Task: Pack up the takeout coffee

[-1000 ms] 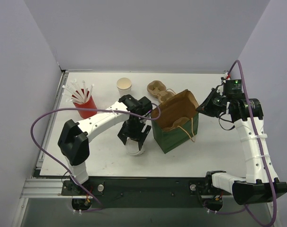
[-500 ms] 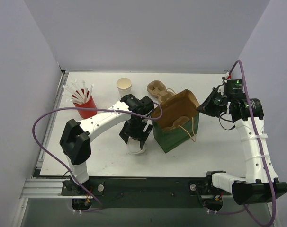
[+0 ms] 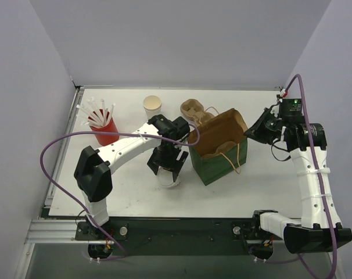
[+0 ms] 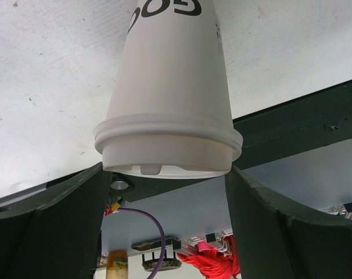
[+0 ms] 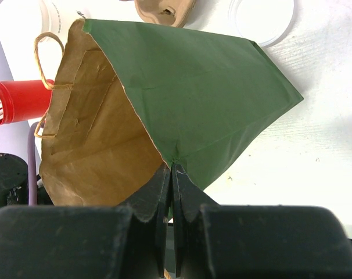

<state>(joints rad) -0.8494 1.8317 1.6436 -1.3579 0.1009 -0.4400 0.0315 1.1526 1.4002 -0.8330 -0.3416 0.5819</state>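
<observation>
- 1 lidded cup [image 4: 170, 99], white with dark print, sits in the left gripper [image 3: 166, 172] just left of the green bag [image 3: 219, 165]; whether its base is off the table [image 3: 124, 192] I cannot tell
- Probably light, yet sloshy if full; thin paper walls dent, so the stiff lid band is the place to hold
- Left jaws stand wide, pressing that band from 2 sides; the arm reaches across, wrist pointing down
- Right gripper [image 5: 171, 174] is pinched tight on the bag's rim, arm raised and bent, holding the mouth open
- 1 open cup [image 3: 152, 105] stands at the back, well apart
</observation>
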